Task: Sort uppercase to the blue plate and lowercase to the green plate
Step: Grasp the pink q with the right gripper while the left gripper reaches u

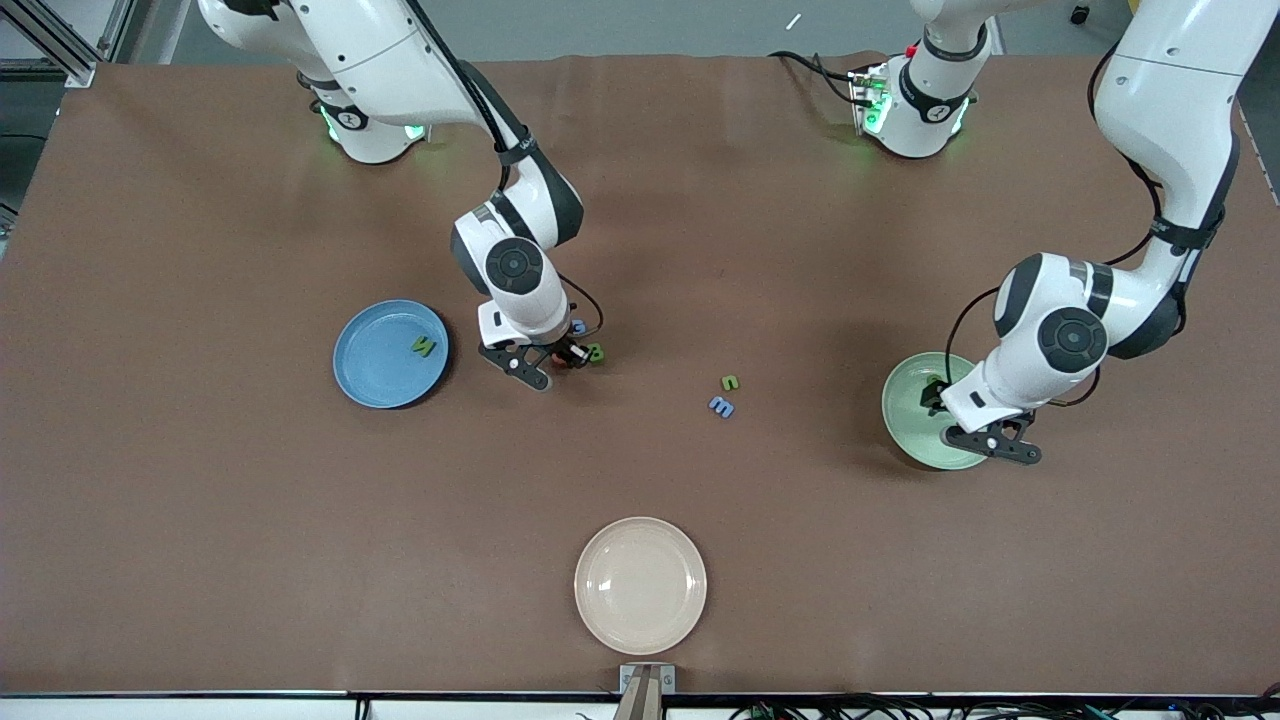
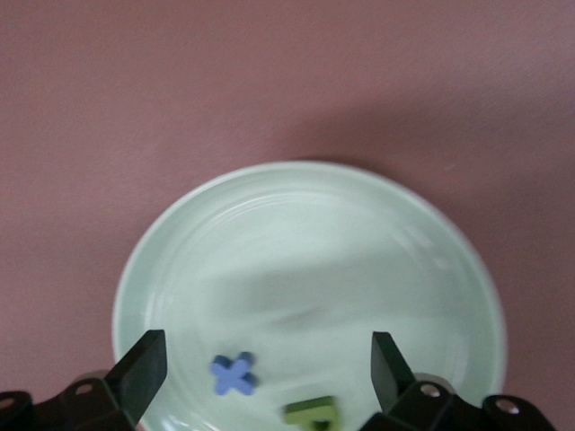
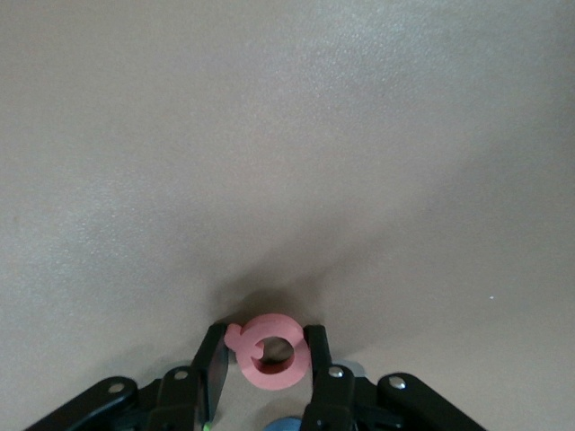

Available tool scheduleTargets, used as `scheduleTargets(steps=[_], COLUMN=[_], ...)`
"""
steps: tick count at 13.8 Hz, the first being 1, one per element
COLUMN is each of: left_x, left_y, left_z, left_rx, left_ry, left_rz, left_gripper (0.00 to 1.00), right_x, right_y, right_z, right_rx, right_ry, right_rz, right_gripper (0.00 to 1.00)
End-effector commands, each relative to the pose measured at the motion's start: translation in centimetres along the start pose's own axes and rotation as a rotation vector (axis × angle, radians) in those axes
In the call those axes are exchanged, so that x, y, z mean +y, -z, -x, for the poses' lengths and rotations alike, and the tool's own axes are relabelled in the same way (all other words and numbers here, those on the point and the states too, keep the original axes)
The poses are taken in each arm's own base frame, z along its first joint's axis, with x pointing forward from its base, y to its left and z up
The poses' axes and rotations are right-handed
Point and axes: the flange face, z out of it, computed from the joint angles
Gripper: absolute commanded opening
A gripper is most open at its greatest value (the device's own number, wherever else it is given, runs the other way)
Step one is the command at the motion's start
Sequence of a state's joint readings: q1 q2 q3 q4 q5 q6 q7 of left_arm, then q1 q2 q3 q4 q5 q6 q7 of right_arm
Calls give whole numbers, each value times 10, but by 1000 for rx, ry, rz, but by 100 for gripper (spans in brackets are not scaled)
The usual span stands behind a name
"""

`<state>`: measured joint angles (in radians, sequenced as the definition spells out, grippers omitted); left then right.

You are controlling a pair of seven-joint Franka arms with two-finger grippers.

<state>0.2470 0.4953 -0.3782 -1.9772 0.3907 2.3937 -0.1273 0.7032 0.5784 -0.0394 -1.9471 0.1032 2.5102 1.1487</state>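
- While the right gripper (image 3: 266, 359) pinches the pink Q (image 3: 267, 351) between its jaws low over the bench (image 1: 200, 520), green N (image 1: 424, 346) lies in the blue plate (image 1: 375, 385).
- Left gripper (image 2: 268, 364) hovers over the green plate (image 2: 305, 242), jaws spread; blue x (image 2: 233, 373) and green p (image 2: 313, 413) lie inside.
- Green n (image 1: 730, 382) and blue m (image 1: 721, 406) lie close together on the bench between the plates.

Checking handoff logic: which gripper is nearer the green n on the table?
Right. The right gripper is down at the letter cluster beside the blue plate, shut on the pink Q. The left gripper is open over the green plate, farther from the n.
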Motion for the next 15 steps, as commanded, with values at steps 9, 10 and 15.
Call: scheduleTargets(steps=[9,10,15], left_x=[241,254,296], left_y=[23,18,-5], left_z=[-36,-34,-21], left_rx=[-7,-17,-68], left_ry=[455,483,577], left_rz=[52,55,75], left_gripper=[100,100,100], right_x=[59,79,189], right_y=[73,81,68], right_z=[-81,-96,-134], right_rx=[-54,-59,-79], right_ry=[71,103,223], right_rz=[58,52,42], right_gripper=[0,0,0])
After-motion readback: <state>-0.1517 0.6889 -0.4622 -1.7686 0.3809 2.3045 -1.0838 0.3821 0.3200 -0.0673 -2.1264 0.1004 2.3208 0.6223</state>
